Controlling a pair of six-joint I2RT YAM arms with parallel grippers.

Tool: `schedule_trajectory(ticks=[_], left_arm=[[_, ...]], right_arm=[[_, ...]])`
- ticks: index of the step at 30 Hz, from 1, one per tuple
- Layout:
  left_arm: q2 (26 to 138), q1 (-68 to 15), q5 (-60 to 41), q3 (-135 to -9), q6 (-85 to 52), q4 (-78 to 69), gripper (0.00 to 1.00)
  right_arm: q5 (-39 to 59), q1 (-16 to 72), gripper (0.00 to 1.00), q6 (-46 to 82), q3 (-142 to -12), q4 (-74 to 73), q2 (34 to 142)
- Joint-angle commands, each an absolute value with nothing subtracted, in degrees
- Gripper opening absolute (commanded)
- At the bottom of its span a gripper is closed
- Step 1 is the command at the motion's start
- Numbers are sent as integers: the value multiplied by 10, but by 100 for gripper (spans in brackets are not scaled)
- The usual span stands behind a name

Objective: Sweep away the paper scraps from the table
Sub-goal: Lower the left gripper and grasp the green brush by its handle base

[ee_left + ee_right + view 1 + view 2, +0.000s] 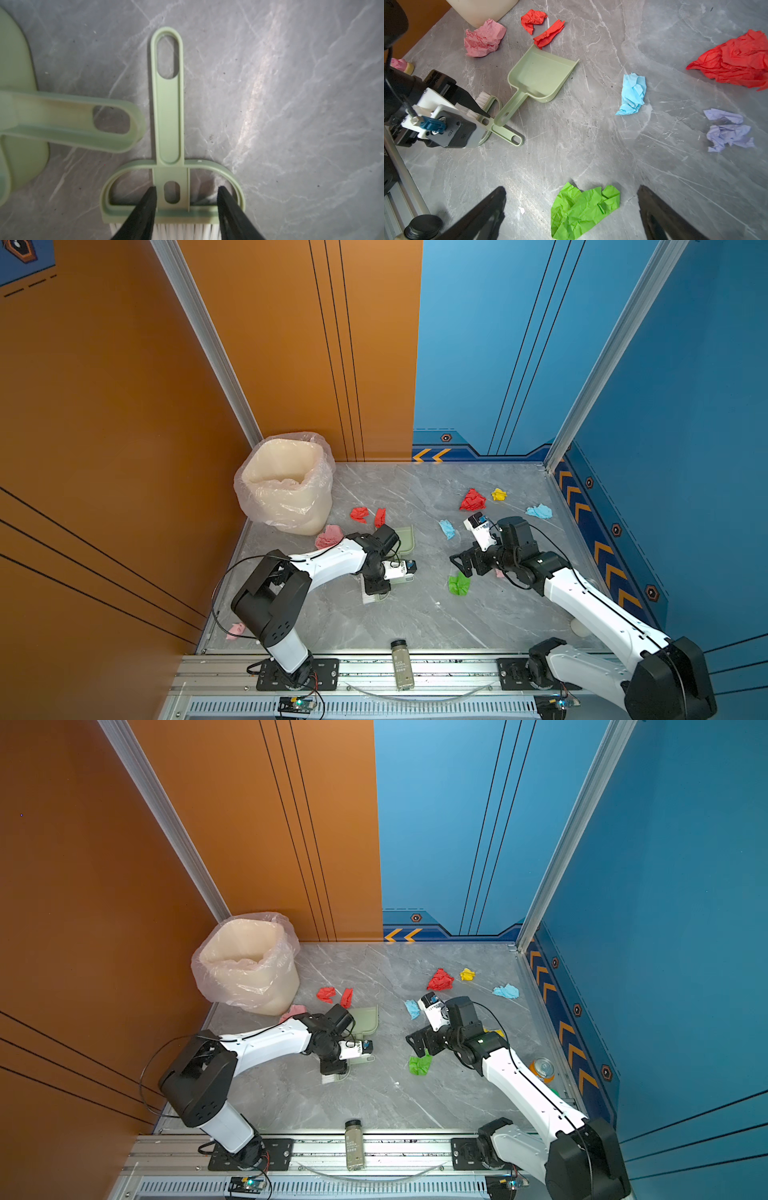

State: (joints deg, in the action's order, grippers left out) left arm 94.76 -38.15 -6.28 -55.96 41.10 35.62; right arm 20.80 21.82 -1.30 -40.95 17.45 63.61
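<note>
Paper scraps lie scattered over the grey table: red, yellow, light blue, pink, lilac and bright green. A pale green brush lies flat beside the dustpan. My left gripper points down on the brush and is open. Its fingers straddle the brush's neck: one touches it, the other stands apart from it. My right gripper hovers wide open well above the green scrap, holding nothing.
A bin lined with a plastic bag stands at the back left corner. A glass bottle lies on the front rail. An orange can sits by the right wall. A small pink figurine rests at the left edge.
</note>
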Motion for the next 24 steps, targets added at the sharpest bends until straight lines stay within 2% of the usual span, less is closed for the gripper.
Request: schedule_trajectory(ticks=[1,24], left_arm=[[957,-376,-69,-576,411,370,50],[980,-369,-69,-586,410,374,51]], right_arm=[[206,221,100,-16,-408,167,639],[208,221,100,-16,-409,171,640]])
